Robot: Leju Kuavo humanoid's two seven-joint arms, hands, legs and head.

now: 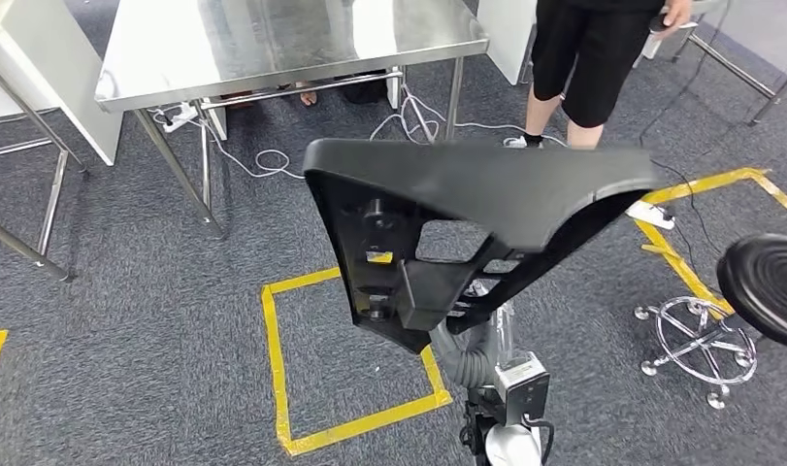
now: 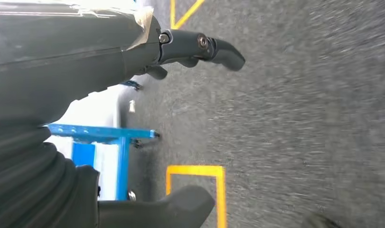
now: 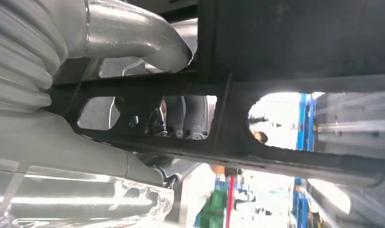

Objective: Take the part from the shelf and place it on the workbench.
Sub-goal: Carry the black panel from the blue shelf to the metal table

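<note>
The part (image 1: 467,209) is a large black plastic piece with a smooth curved top and a ribbed underside with cut-outs. It is held up in the air in the middle of the head view, above the carpet. My right arm (image 1: 478,361) rises under it, and my right hand (image 3: 114,40) grips its ribbed frame (image 3: 219,123), with the fingers mostly hidden behind the part. The steel workbench (image 1: 273,44) stands beyond the part, its top bare. My left hand (image 2: 190,47) hangs over the carpet with fingers apart and nothing in them.
A person in black shorts (image 1: 588,58) stands at the workbench's right end. A black stool (image 1: 758,286) stands at the right by yellow floor tape (image 1: 690,218). A taped yellow square (image 1: 282,369) marks the carpet below the part. Cables (image 1: 263,155) lie under the bench.
</note>
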